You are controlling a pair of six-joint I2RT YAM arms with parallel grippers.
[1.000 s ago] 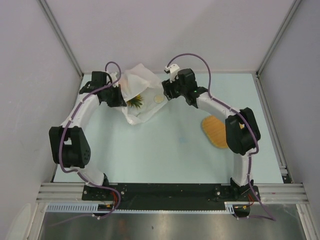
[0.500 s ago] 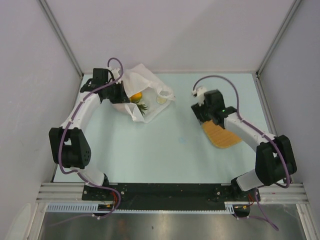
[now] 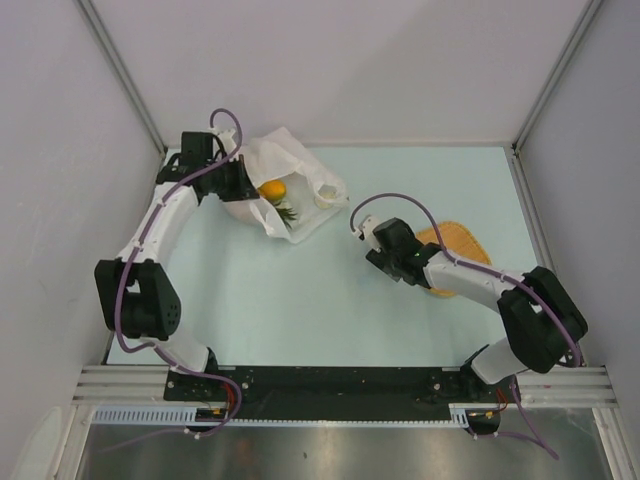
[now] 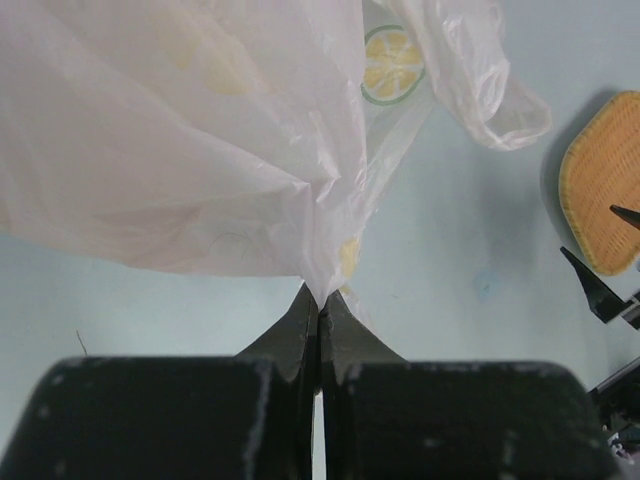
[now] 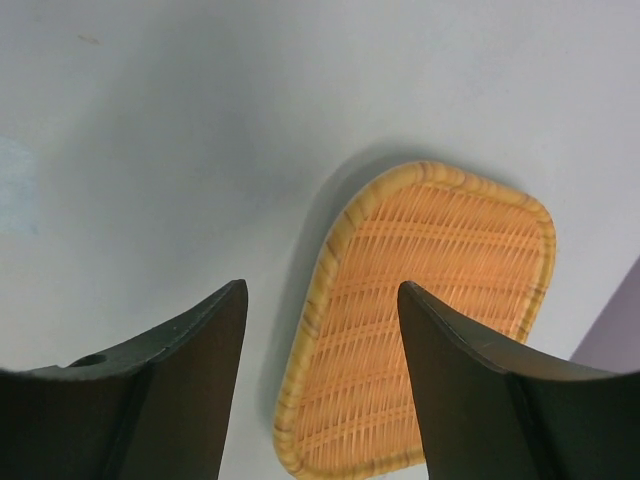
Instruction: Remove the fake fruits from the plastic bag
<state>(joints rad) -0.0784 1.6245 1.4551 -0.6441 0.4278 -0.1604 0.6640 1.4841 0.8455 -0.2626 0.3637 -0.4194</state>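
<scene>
Left tool clamps the plastic bag, most fake fruits hidden inside; right tool apart, near the tray.

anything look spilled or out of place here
Nothing looks spilled or damaged. The plastic bag lies crumpled at the far left, its edge pinched in the left gripper. An orange fruit and a green spiky crown show in its mouth. The right gripper hangs open near the woven tray.
</scene>
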